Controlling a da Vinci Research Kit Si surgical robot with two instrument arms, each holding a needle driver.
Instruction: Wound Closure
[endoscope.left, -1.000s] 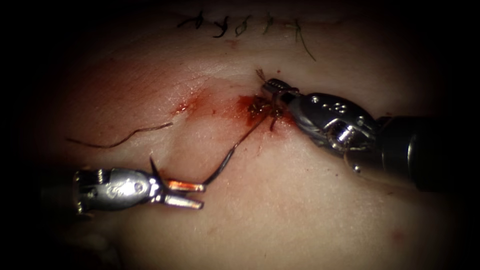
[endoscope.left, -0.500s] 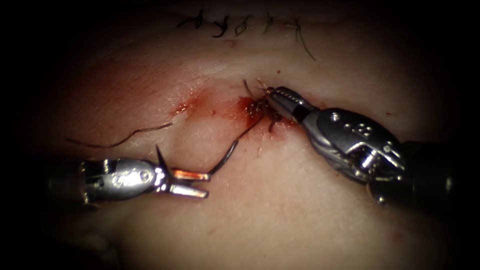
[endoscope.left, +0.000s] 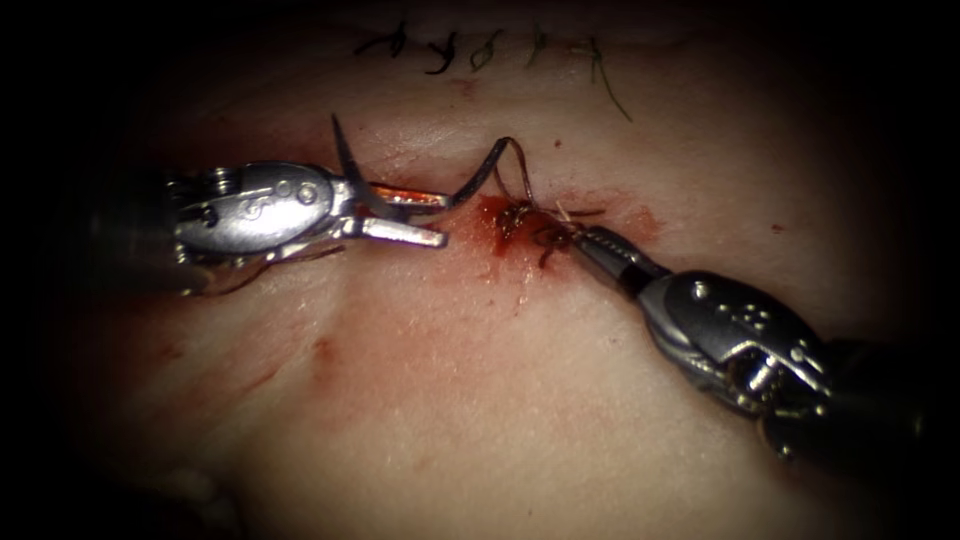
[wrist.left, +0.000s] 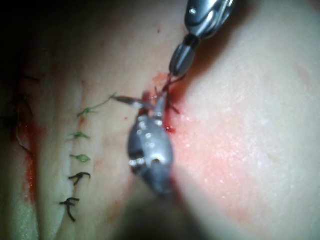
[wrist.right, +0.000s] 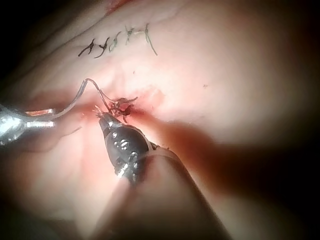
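**Knot at the cut, both tools loaded, thread slack in an arch**

Left tool (endoscope.left: 435, 220): fingers pinching the needle (endoscope.left: 345, 160) about mid-curve, fingertips a little apart, point sticking up, clear of the tissue (endoscope.left: 500, 400), left of the cut. Right tool (endoscope.left: 575, 228): slim fingers pressed together on a short thread tail at the knot (endoscope.left: 520, 215).
Since a second ago the left tool has carried the needle from low left up to the cut's level.
Judgement: to snug well, pull both ends level and opposed, slowly. The thread (endoscope.left: 500, 148) is stiff, wiry and holds its bend.
Tissue is pale, soft and glistening, wet with red fluid (endoscope.left: 495, 240) around the knot. A row of older stitches (endoscope.left: 480, 48) lies beyond.
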